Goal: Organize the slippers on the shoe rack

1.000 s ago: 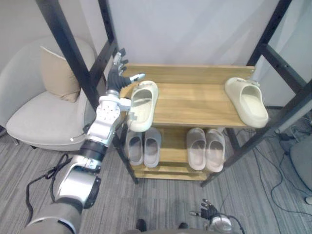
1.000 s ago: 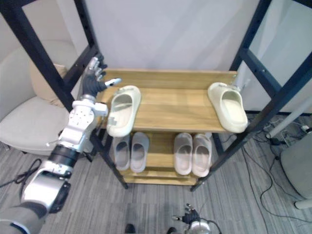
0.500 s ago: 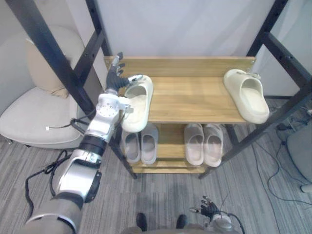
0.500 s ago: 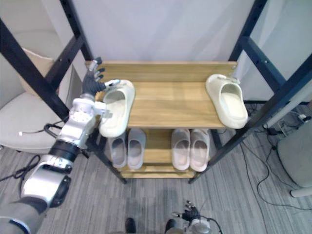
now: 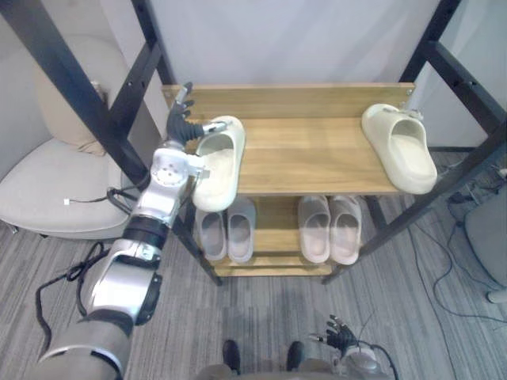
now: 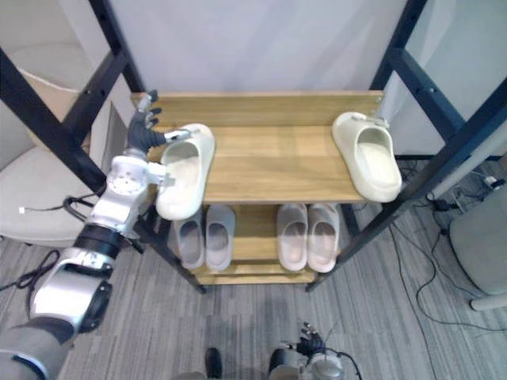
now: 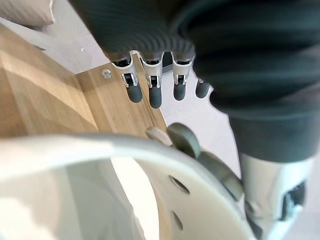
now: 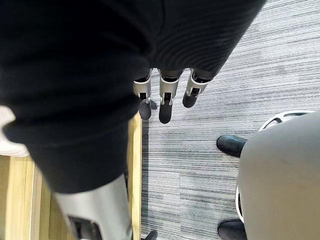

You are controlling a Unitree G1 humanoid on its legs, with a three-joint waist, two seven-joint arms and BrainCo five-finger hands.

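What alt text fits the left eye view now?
The left hand, fingers straight, touches the toe of a cream slipper overhanging the top shelf's front left edge. A second slipper lies at the shelf's right end, and a grey pair and a pale pink pair sit on the lower shelf.

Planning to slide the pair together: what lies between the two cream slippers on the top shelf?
Nothing: in the left eye view the top shelf is bare wood between the left slipper and the right slipper.

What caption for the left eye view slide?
Left hand touching a cream slipper overhanging the rack's top-left corner; second cream slipper far right, two pairs below.
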